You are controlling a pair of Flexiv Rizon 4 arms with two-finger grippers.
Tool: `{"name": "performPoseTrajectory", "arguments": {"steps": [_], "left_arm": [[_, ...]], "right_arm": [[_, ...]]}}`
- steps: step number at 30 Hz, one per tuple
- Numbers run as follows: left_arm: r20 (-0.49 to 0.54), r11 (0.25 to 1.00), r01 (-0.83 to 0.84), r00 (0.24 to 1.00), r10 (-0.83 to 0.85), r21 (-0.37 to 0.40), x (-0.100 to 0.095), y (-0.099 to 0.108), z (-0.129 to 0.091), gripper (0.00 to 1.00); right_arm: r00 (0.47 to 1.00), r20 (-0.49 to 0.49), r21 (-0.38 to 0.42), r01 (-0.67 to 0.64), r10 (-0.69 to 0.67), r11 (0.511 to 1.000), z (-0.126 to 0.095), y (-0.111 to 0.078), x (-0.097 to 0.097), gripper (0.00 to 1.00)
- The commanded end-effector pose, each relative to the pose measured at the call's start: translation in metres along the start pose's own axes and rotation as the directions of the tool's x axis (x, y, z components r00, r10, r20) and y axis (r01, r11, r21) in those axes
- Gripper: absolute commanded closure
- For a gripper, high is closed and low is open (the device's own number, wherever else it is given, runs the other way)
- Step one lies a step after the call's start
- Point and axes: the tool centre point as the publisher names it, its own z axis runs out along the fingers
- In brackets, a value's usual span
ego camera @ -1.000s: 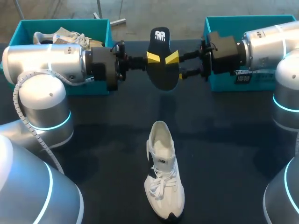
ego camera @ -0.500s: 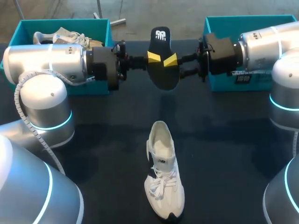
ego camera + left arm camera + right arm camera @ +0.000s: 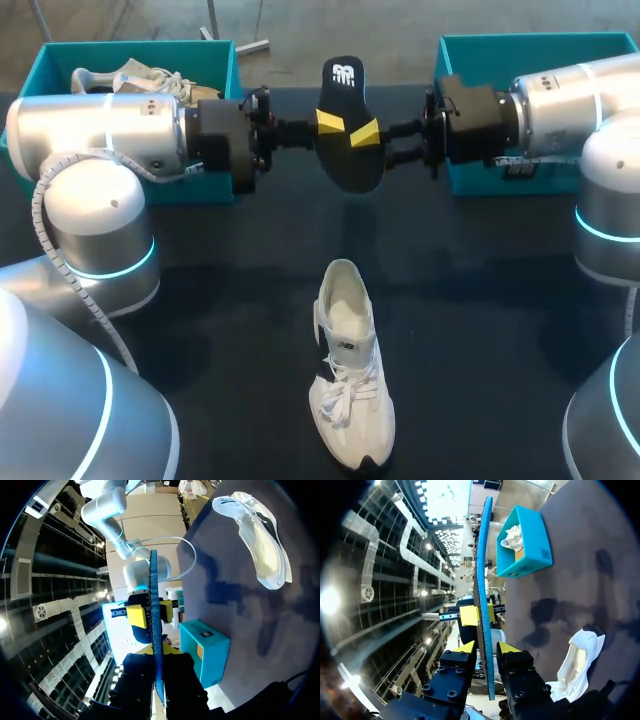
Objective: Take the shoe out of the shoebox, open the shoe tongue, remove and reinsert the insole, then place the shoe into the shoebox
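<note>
Beyond the shoe (image 3: 352,365), the insole (image 3: 349,170) is held aloft. Left gripper (image 3: 324,122) and right gripper (image 3: 367,131) each pinch it from opposite sides.

Our black insole (image 3: 350,150) hangs on edge above the table. Our white shoe (image 3: 352,370) stands upright, toe nearest us, well apart from the teal shoebox (image 3: 480,45).

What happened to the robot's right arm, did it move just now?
Yes, a tiny bit. The right arm slid towards the middle of the table, covering more of the teal box behind it, with the black insole pinched in its grip.
</note>
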Motion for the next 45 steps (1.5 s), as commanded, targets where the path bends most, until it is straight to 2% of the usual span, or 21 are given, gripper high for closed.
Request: {"name": "performPoseTrajectory", "arguments": {"steps": [1,7,20,27,36,45], "left_arm": [[-0.008,1.0,0.0,1.0,0.0,-0.003,-0.0003,-0.0014,0.0016,1.0],[-0.01,1.0,0.002,1.0,-0.002,-0.002,0.0006,-0.0037,0.0018,1.0],[-0.016,1.0,-0.001,1.0,0.001,-0.009,0.0012,-0.005,0.0003,1.0],[-0.014,1.0,-0.005,1.0,0.005,-0.005,0.0008,-0.0065,0.0,1.0],[-0.014,1.0,-0.007,1.0,0.007,-0.004,0.0005,-0.0075,-0.0016,1.0],[-0.016,1.0,-0.005,1.0,0.005,0.005,0.0009,-0.0088,-0.0004,1.0]], "right_arm": [[1.0,-0.003,0.001,0.001,-0.001,1.0,0.0023,-0.0005,-0.0006,0.77],[1.0,-0.003,0.006,0.005,-0.005,1.0,0.0028,0.0004,0.0015,0.78],[1.0,-0.006,0.012,0.004,-0.004,1.0,0.0034,0.0,0.0005,0.89],[1.0,-0.006,0.012,-0.001,0.001,1.0,0.0037,-0.0014,-0.0007,0.86],[1.0,-0.011,0.008,-0.012,0.012,1.0,0.0032,-0.0013,-0.0046,0.76],[1.0,-0.013,0.009,-0.003,0.003,1.0,0.0034,0.0006,-0.0036,0.77]]}}
